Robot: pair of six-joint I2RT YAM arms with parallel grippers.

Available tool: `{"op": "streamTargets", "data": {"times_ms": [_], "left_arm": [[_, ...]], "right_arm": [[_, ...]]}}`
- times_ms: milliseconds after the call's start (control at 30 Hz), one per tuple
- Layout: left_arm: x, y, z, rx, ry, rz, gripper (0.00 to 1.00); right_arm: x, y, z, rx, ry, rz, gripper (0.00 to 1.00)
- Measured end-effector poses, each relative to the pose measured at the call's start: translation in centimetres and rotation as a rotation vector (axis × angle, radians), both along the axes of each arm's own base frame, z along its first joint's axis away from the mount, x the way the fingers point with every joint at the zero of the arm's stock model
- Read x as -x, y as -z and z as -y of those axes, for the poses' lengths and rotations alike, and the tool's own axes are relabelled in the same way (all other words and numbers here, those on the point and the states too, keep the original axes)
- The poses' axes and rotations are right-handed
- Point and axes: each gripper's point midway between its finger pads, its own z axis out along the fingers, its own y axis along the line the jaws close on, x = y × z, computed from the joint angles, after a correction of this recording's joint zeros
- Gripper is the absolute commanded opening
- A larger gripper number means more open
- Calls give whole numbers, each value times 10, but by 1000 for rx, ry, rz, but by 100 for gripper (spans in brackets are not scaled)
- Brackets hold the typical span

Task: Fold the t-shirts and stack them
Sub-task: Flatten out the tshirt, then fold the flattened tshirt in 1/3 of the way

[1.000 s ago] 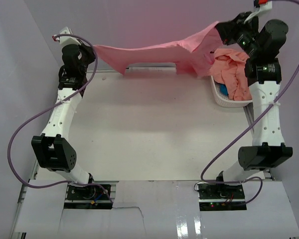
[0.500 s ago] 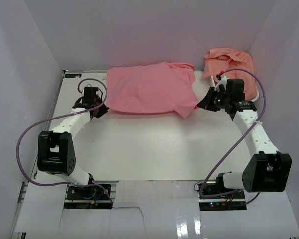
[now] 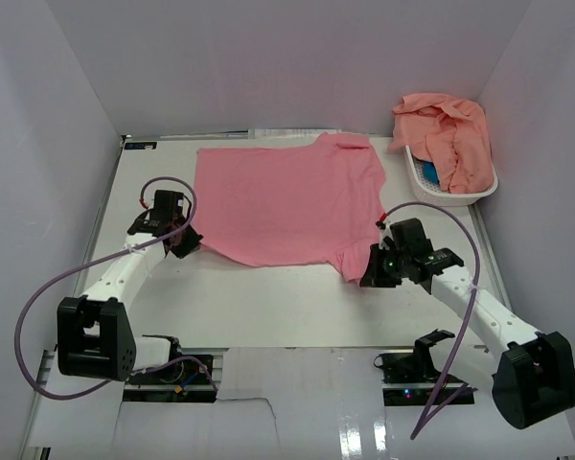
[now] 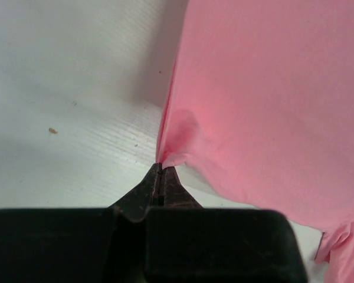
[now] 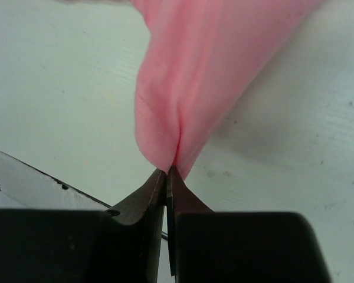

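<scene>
Both arms have drawn back toward the bottom of the frame since half a second ago. We see the pink t-shirt [image 3: 287,201] dragged with them, and it now lies much flatter and wider across the upper centre of the counter [image 3: 268,307]. Left jaws sit at the shirt's lower left corner, clenched on its edge, with cloth pinched at the tips in the wrist view. Right jaws are at the lower right, clenched on a bunched fold near the sleeve. Salmon t-shirt heap [image 3: 446,134] is unchanged, piled in the white basket [image 3: 439,197] at upper right.
</scene>
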Motion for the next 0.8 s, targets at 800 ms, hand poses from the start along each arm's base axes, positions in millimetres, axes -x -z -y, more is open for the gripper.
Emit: {"op": "streamTargets", "data": {"times_ms": [800], "left_arm": [[26, 4, -32, -109, -107, -43, 0]], "right_arm": [[17, -1, 44, 233, 206, 24, 8]]}}
